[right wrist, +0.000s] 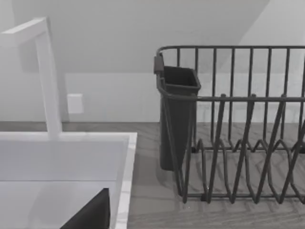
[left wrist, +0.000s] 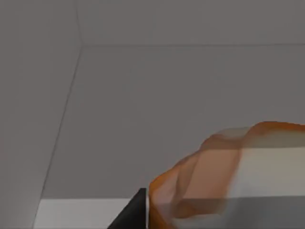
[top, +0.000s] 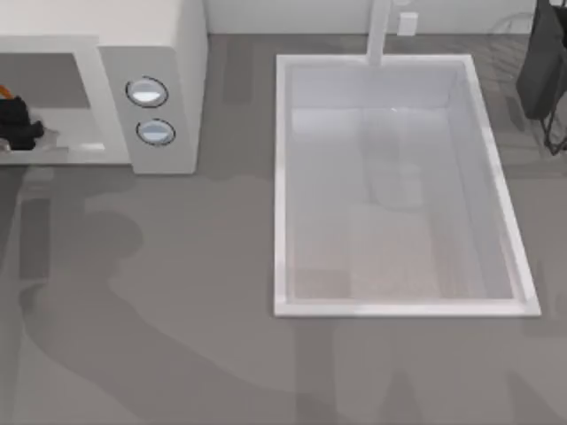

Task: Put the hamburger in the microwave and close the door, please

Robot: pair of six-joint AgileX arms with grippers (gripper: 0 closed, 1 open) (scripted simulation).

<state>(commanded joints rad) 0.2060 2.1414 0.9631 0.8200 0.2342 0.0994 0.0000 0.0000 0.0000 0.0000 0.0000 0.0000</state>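
The white microwave stands at the table's back left, its grey cavity open and two round knobs on its panel. My left gripper reaches into the cavity at the far left edge, shut on the hamburger. In the left wrist view the orange-and-tan hamburger sits close up beside one dark finger, with the grey inner walls behind it. The door is out of view. My right gripper is out of the top view, facing the sink and the dish rack.
A white sink basin with a faucet takes up the table's middle and right. A dark wire dish rack with a cutlery cup stands to the right of the sink. Bare grey counter lies in front of the microwave.
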